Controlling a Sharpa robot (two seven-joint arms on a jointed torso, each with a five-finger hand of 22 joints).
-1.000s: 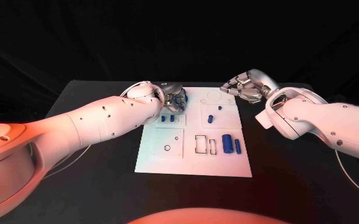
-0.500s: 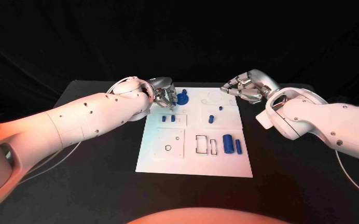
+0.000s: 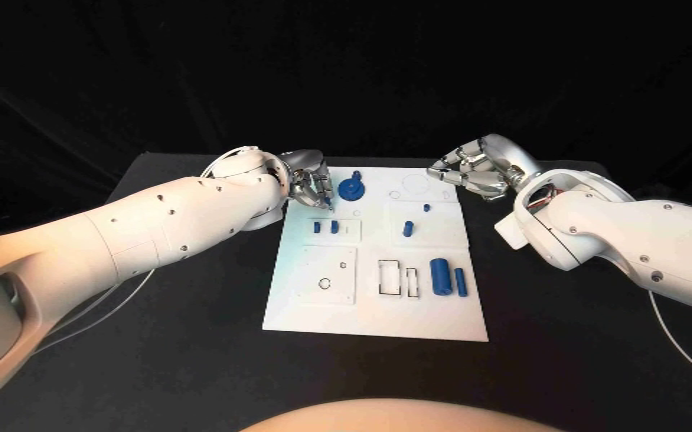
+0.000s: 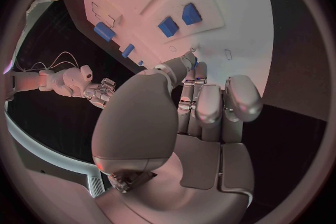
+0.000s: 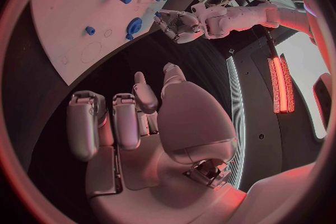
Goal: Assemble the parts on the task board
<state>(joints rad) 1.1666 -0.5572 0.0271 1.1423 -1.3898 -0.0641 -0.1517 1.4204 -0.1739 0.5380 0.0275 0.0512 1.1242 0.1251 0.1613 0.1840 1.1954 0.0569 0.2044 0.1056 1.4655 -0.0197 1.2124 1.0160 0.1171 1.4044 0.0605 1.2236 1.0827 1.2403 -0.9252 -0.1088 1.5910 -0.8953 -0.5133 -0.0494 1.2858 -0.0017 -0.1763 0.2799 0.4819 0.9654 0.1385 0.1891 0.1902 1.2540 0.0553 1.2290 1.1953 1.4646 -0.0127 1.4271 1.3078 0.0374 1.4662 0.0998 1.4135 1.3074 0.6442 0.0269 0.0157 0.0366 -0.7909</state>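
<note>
The white task board (image 3: 375,297) lies mid-table. A round blue part (image 3: 353,190) sits near its far left corner, and my left hand (image 3: 309,190) hovers just left of it over the board's edge, fingers loosely bent and holding a small blue piece. Two small blue blocks (image 3: 326,226) lie just nearer than that hand, also seen as blue blocks (image 4: 179,19). A small blue peg (image 3: 408,229) sits mid-board, and a thick blue cylinder (image 3: 438,276) and a thin one (image 3: 460,281) lie at the right. My right hand (image 3: 472,174) hangs empty off the far right corner, fingers partly bent.
Black table (image 3: 159,352) surrounds the board on all sides. Empty cut-out slots (image 3: 394,277) and a square plate with holes (image 3: 327,274) mark the board's near half. A thin white cable (image 3: 123,312) trails under my left arm.
My left hand has drawn back to the left off the round blue part, which now shows uncovered on the board. The right hand has stayed put.
</note>
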